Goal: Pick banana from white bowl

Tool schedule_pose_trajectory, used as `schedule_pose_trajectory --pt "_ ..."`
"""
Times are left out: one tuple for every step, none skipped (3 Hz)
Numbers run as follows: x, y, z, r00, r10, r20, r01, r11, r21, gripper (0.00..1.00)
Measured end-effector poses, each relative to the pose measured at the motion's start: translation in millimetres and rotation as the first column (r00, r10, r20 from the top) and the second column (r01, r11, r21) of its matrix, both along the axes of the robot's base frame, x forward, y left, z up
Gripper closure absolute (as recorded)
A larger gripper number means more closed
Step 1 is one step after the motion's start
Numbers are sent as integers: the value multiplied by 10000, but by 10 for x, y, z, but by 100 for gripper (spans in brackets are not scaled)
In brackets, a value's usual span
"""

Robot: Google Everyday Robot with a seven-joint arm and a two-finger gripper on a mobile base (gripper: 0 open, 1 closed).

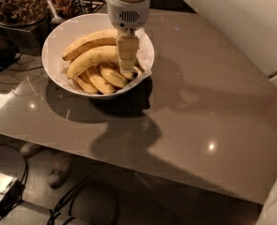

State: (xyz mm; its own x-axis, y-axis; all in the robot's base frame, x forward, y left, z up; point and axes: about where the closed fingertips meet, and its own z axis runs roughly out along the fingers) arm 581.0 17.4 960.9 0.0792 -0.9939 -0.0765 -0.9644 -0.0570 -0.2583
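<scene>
The claw [127,68] dips into the white bowl [49,55] at one end of the banana [92,58]; its opening cannot be told.

The white bowl [58,36] sits toward 10 o'clock on the grey table [199,107], with crumpled paper [145,74] showing over its rim at 4 o'clock. In it the banana [93,57] curves across the middle, a second long banana [88,40] lies just beside it at 12 o'clock, and short bananas [100,78] are heaped at 6 o'clock. The gripper [127,65] points down into the bowl's 3 o'clock side, over the banana's right end.
</scene>
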Motion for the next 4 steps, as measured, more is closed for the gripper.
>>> schedule_pose_trajectory --pt "14 75 -93 9994 185 -284 -185 9998 24 43" --pt "-10 141 -185 9976 416 -556 -417 9991 6 53" --pt "-42 154 -200 9975 583 -387 -583 9983 4 73" --pt "-42 154 -200 9976 583 -386 -583 9983 5 96"
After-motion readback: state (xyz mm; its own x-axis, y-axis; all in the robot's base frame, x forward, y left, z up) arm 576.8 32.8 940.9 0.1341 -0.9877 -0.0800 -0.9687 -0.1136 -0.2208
